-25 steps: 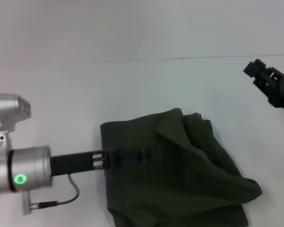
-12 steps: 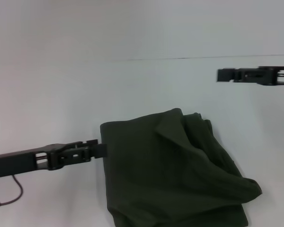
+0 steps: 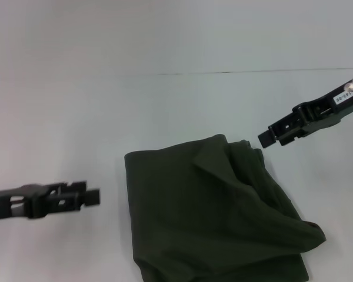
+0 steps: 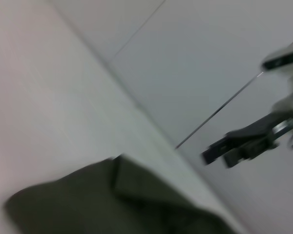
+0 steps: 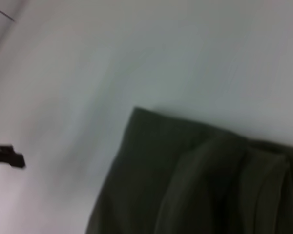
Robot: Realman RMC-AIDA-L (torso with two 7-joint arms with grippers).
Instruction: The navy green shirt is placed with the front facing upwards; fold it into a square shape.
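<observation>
The left hand (image 3: 93,196) hovers low over the pale grey worktop (image 3: 176,106), holding nothing — how far open it is I cannot tell. Just to its right, apart from it, lies the dark olive-green cotton shirt (image 3: 215,211), folded into a rumpled block. The right hand (image 3: 266,138) hangs near the shirt's far right corner, empty — its opening unclear.

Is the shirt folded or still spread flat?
Folded: the shirt lies as a compact, roughly square bundle with layered edges, no sleeves showing. Neither gripper touches it.
</observation>
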